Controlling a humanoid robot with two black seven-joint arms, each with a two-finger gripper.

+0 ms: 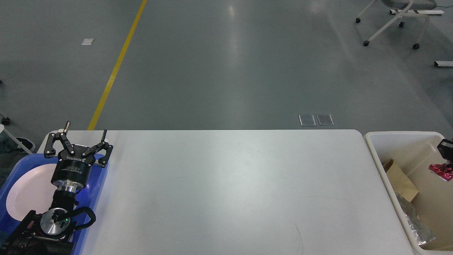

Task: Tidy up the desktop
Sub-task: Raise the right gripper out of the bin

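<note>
**Surface nearly bare — last scrap hanging over the bin**

Head view, the only angle on offer. The desktop [226,184], the wide white surface filling the lower half of the picture, carries nothing loose that I can see. By that reckoning the tidying looks close to finished.

Off to the right sits the cream bin [380,166], just beside the surface's edge, holding brown paper [398,180] and a crumple of foil [414,223]. Over its inside, at the very edge of the picture, hangs a red shiny wrapper [441,171] under a sliver of the right hand [446,150]. The hand is cut off by the frame but still clamps the wrapper. I judge the drop is what remains.

On the left, the left hand [78,147] hovers released, fingers [53,141] spread wide, gripping nothing, above the blue tray [97,184] with its white plate [28,191]. The arm hides part of both.
</note>
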